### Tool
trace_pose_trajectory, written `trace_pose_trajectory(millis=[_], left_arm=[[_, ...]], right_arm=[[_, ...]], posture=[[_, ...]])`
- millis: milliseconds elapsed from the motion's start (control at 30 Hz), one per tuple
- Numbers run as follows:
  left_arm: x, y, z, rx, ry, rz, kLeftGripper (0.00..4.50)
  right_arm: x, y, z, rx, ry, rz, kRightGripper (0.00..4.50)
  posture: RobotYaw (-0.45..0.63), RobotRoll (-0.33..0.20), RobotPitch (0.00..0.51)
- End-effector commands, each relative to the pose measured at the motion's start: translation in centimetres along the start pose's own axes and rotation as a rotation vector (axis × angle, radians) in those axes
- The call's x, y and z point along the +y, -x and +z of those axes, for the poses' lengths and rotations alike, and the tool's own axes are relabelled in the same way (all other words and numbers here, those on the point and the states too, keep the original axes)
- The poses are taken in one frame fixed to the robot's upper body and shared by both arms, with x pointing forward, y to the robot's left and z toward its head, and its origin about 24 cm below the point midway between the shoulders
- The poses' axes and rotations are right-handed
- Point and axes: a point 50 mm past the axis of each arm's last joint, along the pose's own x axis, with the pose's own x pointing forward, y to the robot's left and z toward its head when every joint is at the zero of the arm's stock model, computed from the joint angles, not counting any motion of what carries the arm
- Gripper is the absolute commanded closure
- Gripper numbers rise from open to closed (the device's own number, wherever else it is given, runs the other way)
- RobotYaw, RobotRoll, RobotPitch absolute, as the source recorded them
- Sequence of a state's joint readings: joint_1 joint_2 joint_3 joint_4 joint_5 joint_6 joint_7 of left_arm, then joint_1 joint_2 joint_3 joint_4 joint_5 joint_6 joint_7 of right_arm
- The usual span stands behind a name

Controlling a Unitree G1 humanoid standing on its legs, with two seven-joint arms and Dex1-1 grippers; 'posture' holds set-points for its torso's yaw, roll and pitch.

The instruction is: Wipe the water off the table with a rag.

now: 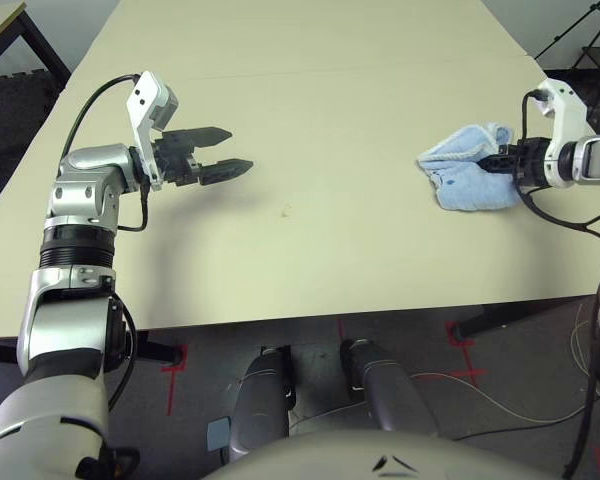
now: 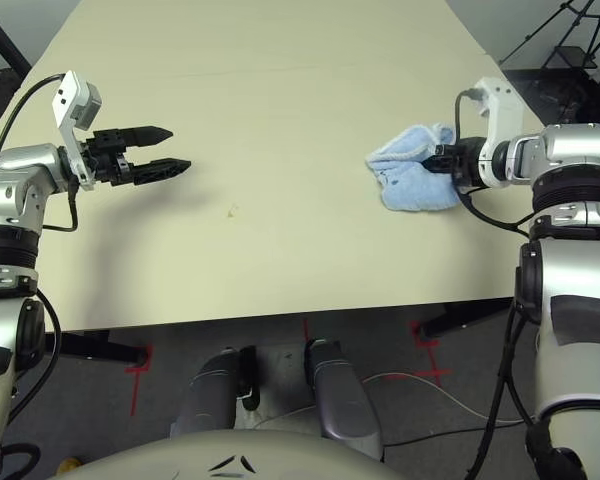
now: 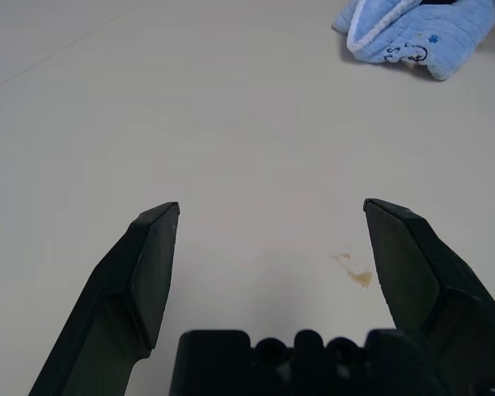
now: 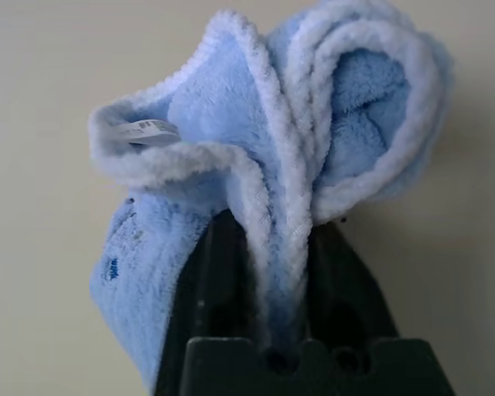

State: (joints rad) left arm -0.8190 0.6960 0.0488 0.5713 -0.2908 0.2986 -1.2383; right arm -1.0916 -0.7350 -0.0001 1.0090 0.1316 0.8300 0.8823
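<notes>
The left claw gapes wide, water toward its five o'clock; the right claw pinches the rag, whose white tag the right wrist view reveals.

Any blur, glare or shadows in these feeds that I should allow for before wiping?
Right wrist view: the right gripper's fingers look soft, while the edging of the rag above them is crisper. Left eye view: a soft shadow lies below the left gripper; no strong glare on the table.
</notes>
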Motion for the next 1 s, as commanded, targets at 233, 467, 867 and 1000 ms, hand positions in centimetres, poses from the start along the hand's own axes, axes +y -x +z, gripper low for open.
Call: trace_pose_trajectory(millis=[233,467,867,1000], left_arm=[[0.6,0.8,0.5,-0.013,-0.004,0.054,0.00],[0.5,1.5,0.1,-0.055,0.024,0.129,0.00],[3.6,4.0,-0.1,-0.181,0.034,0.711,0.00],[4.0,5.2,-1.4,-0.209,0.072,0.927,0.00]], right_arm=[[0.0,3.6,2.7,-0.074,0.242,0.088,0.05],[-1.2,5.7,3.0,-0.218,0.283,0.095,0.05],[-2.7,5.8,2.8,-0.871,0.210,-0.162,0.05],[-3.0,5.0,1.4,-0.938,0.150,-0.205,0.05]], posture=[[-0.21,0.000,0.157],[-0.19,0.000,0.160],[-0.15,0.000,0.186],[-0.13,0.000,0.203]])
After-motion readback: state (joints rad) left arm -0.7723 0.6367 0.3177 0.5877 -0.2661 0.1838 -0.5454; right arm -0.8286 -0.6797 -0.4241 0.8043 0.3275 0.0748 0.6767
